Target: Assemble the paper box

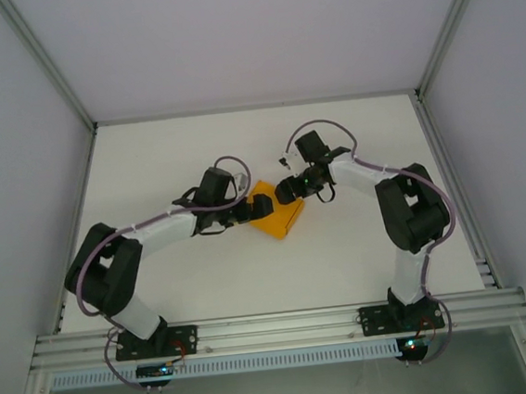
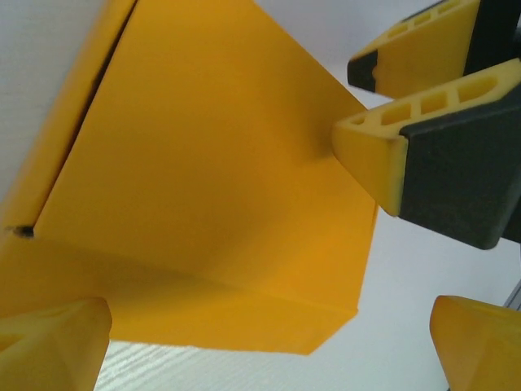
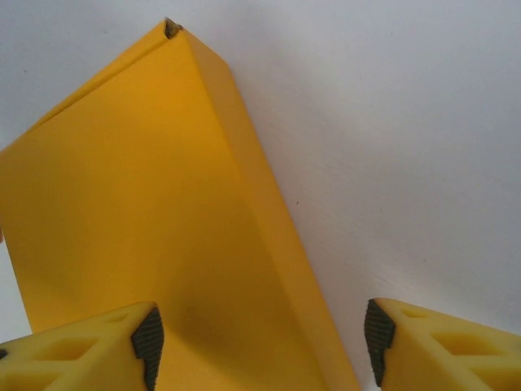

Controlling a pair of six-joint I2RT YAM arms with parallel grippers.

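The paper box (image 1: 279, 214) is a small orange-yellow card box lying on the white table between both arms. My left gripper (image 1: 243, 214) is at its left end, and in the left wrist view it (image 2: 264, 350) stands wide open with the box (image 2: 203, 179) and a folded flap spanning the gap. My right gripper (image 1: 291, 192) is at the box's far right corner. In the right wrist view it (image 3: 260, 346) is open astride the long edge of the box (image 3: 138, 228), with a gap beside the right pad. The right gripper's fingertips (image 2: 370, 155) are above the box's far edge.
The white table (image 1: 362, 253) is fenced by an aluminium frame (image 1: 285, 325) along the near edge and grey walls on the sides. Both arms bend inward toward the middle, their wrists close together over the box.
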